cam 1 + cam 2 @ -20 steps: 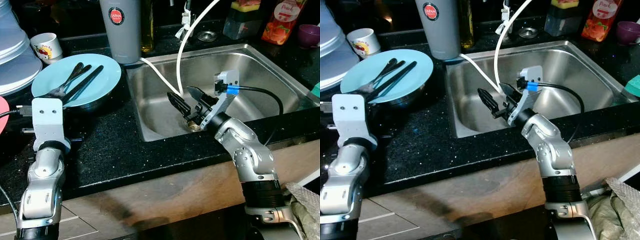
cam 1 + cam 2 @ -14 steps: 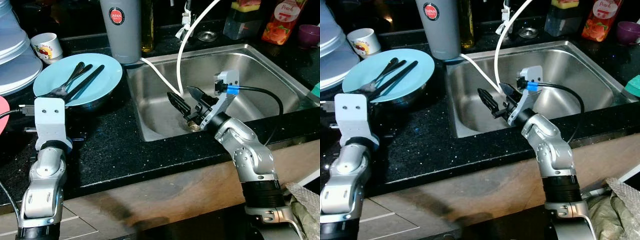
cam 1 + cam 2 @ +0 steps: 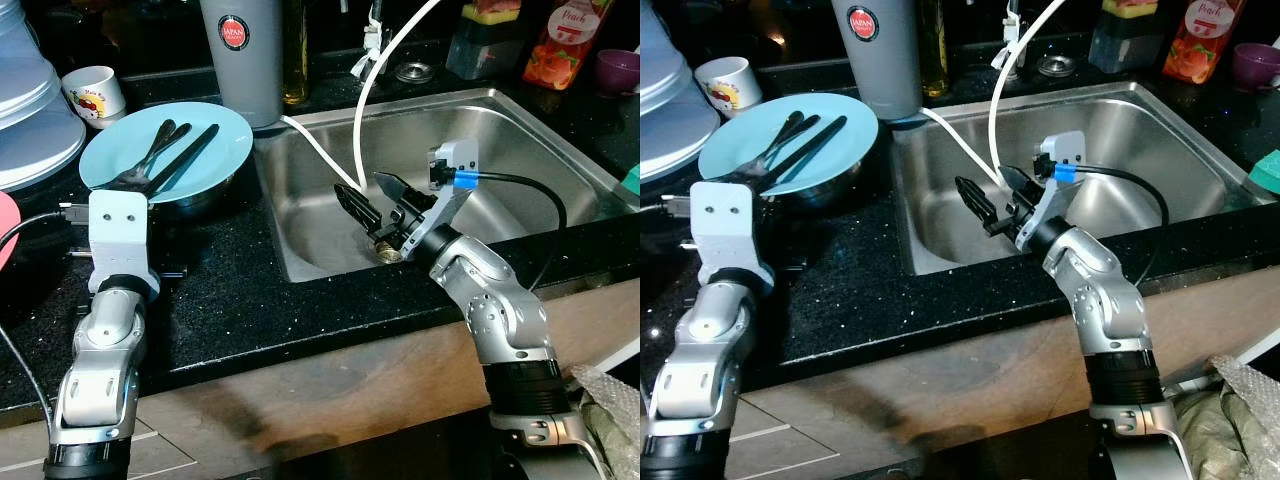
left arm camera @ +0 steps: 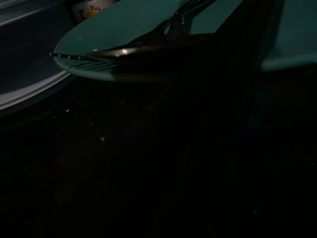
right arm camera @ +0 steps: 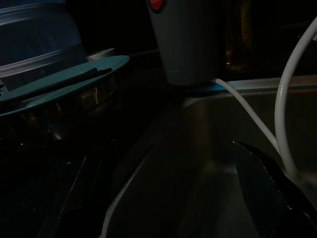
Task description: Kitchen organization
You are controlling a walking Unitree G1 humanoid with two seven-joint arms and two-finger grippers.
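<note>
A robot stands at a black speckled stone table (image 3: pixel 230 290) fitted with a stainless steel sink (image 3: pixel 520 150). Its right claw (image 3: pixel 372 203) hangs inside the basin, over the drain at the centre, its two long black fingers (image 3: pixel 357 207) spread apart with nothing between them. A white flexible hose (image 3: pixel 372 80) curves down from 12 o'clock and passes just beside that claw.

On the table at 10 o'clock from the sink, a round light-blue plate (image 3: pixel 225 135) rests on a metal bowl and carries black cutlery (image 3: pixel 165 155), a fork and long-handled pieces lying side by side. The left arm's grey wrist block (image 3: pixel 118 238) sits just in front of the plate; the left claw itself is hidden behind it, and whether it is spread or pressed together cannot be told. The left wrist view, very dark, shows the plate's rim close ahead.

Behind the plate stands a tall grey tumbler with a red round label (image 3: pixel 240 55), and at its 9 o'clock a small white printed cup (image 3: pixel 95 92). An orange juice bottle (image 3: pixel 566 40) stands beyond the sink at 1 o'clock.
</note>
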